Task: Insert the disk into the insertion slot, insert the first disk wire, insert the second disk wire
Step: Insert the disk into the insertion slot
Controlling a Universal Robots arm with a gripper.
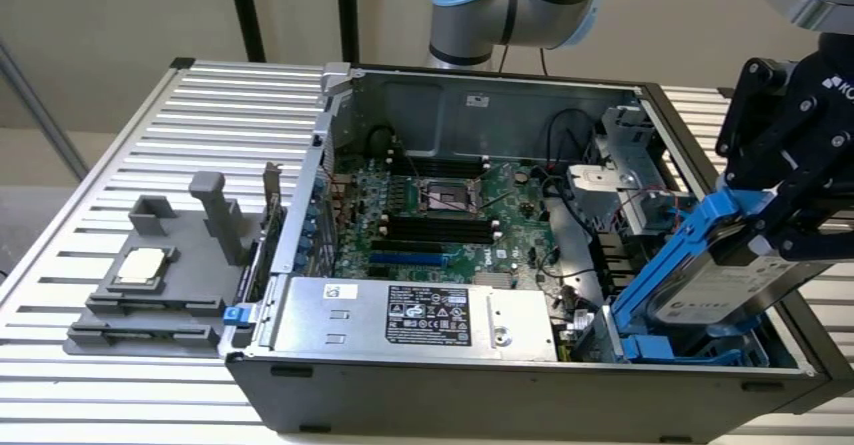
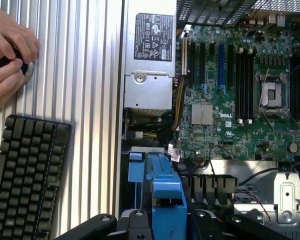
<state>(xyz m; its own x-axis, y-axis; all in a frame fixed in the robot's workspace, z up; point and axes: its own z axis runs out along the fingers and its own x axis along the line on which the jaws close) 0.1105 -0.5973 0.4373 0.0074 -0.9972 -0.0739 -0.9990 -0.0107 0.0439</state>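
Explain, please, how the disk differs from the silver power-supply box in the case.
The disk hangs tilted in the gripper; the power-supply box sits flat in the case. The disk bears a white label, the power-supply box a large black one. The disk is framed in blue plastic; the power-supply box is bare metal. Both are silver-grey metal.

Open computer case (image 1: 534,390) on a slatted metal table (image 1: 200,115), showing green motherboard (image 1: 447,227) and silver power supply (image 1: 334,315); black keyboard (image 2: 27,175) beside it.
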